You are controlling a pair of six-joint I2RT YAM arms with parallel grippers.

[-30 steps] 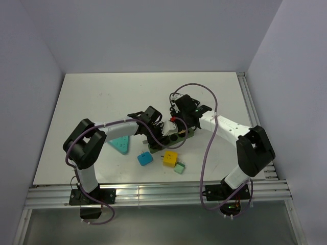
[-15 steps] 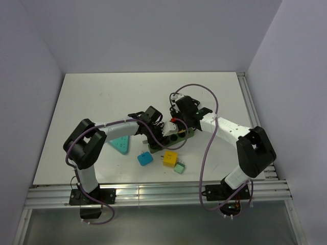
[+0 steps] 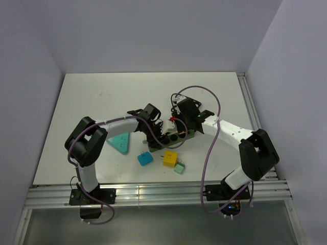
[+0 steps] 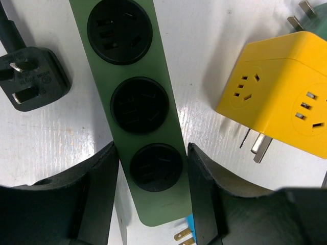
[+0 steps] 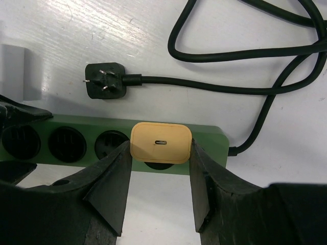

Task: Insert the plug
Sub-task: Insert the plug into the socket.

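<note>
A green power strip [image 5: 214, 140] with round black sockets lies on the white table; it also shows in the left wrist view [image 4: 133, 102] and the top view [image 3: 176, 137]. My right gripper [image 5: 160, 149] is shut on a tan charger plug [image 5: 161, 142], held right over the socket nearest the strip's cable end. The plug's prongs are hidden. My left gripper [image 4: 152, 155] is shut on the strip's other end, one finger on each long side.
The strip's black cable [image 5: 245, 51] loops behind it, its black plug [image 5: 106, 87] lying loose on the table. A yellow cube adapter [image 4: 278, 87], a blue adapter [image 3: 145, 159], a pale green adapter [image 3: 179, 167] and a teal triangular strip [image 3: 120, 143] lie nearby.
Both arms have shifted only slightly. The right gripper still holds the tan plug at the strip, and the left gripper still clamps the strip.
</note>
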